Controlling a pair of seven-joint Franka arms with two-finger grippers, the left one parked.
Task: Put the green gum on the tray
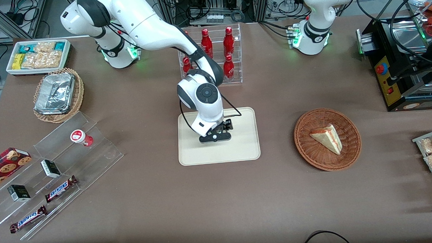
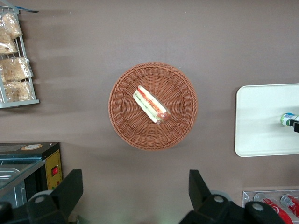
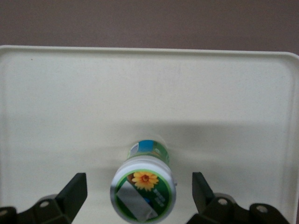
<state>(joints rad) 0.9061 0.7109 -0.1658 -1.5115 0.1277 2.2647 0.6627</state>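
The green gum (image 3: 144, 189) stands upright on the cream tray (image 3: 93, 93), its white lid with the green label and yellow flower facing my wrist camera. My right gripper (image 3: 138, 192) hangs over it, open, one finger (image 3: 74, 192) on each side with a clear gap to the lid. In the front view the gripper (image 1: 215, 136) sits low over the middle of the tray (image 1: 238, 149) and hides the gum. From the left wrist view the gum (image 2: 288, 119) shows at the tray's (image 2: 261, 116) edge of the picture.
A red-and-white lidded canister (image 1: 78, 136) stands on a clear stepped shelf with Snickers bars (image 1: 60, 188) toward the working arm's end. A wicker basket with a sandwich (image 1: 327, 139) lies toward the parked arm's end. A rack of red bottles (image 1: 217, 53) stands farther from the front camera than the tray.
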